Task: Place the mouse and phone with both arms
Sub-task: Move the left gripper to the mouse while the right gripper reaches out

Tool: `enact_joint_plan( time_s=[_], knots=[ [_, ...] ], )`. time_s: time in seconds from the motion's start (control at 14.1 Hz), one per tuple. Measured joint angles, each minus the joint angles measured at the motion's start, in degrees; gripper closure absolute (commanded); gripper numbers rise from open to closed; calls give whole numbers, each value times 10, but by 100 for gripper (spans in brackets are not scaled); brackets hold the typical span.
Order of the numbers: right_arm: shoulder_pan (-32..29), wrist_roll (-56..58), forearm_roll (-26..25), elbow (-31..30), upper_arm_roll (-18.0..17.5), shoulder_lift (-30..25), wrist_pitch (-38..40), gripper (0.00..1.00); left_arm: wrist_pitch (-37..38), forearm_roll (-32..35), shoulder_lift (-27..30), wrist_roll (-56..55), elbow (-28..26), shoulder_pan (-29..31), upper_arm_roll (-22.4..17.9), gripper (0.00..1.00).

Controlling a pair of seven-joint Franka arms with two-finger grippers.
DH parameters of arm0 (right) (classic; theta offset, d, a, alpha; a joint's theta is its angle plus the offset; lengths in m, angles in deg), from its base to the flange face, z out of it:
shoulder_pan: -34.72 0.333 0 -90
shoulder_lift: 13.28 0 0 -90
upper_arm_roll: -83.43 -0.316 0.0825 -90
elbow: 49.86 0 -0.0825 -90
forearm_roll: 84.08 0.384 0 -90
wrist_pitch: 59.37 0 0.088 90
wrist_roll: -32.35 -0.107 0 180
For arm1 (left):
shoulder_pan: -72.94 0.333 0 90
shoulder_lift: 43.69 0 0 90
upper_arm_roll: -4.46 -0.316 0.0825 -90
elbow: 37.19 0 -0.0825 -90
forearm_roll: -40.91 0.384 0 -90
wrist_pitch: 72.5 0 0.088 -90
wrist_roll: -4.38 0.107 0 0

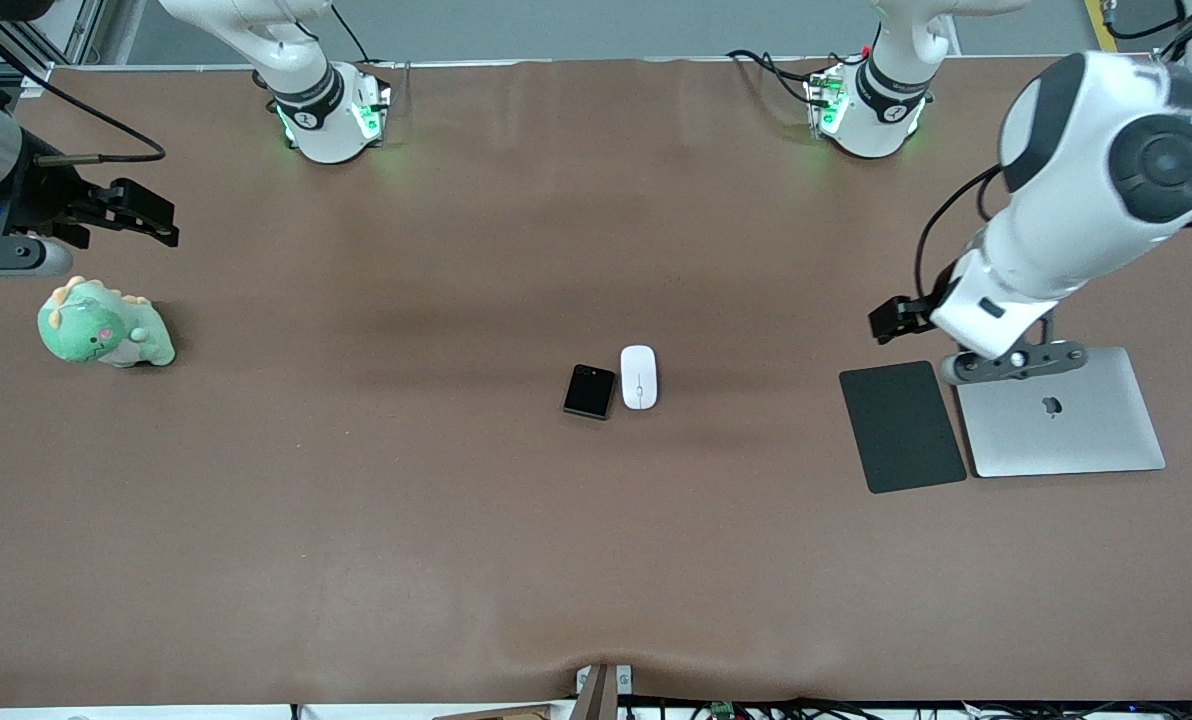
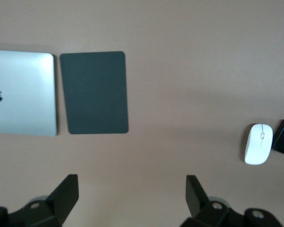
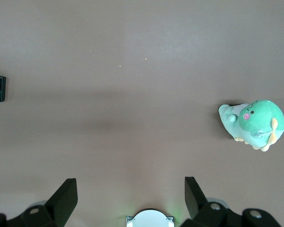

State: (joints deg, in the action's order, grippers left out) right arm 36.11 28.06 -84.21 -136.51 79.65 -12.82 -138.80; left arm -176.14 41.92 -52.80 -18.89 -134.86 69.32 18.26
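The brown table [image 1: 356, 520] is taken as the reference surface, with the mouse [image 1: 639, 377] as landmark near its middle. The black mat [image 1: 901, 427] is seen lying toward the left arm's end from the mouse, slightly nearer the front camera, with the closed silver laptop [image 1: 1061, 412] just beside it, farther toward that end. The phone [image 1: 589, 391] is found flat just beside the mouse, on the side toward the right arm's end, the two apart by a thin gap. The green plush dinosaur [image 1: 104, 326] is noted well apart from the mouse, toward the right arm's end. The left gripper [image 2: 132, 194] is held over bare table by the mat's edge, fingers spread wide, nothing between them. The right gripper [image 3: 131, 196] is held above the table near the dinosaur, fingers likewise spread and empty.
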Motion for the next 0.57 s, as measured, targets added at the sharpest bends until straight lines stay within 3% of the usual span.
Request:
enact_joint_plan(
  time_s=[0.28, 0.57],
  knots=[
    [1, 0, 0, 0, -1, 0, 0, 0, -56, 0, -29, -53, -34, -36, 10, 0],
    [1, 0, 0, 1, -1, 0, 0, 0, -147, 0, -101, -148, -37, -102, 11, 0]
  ],
)
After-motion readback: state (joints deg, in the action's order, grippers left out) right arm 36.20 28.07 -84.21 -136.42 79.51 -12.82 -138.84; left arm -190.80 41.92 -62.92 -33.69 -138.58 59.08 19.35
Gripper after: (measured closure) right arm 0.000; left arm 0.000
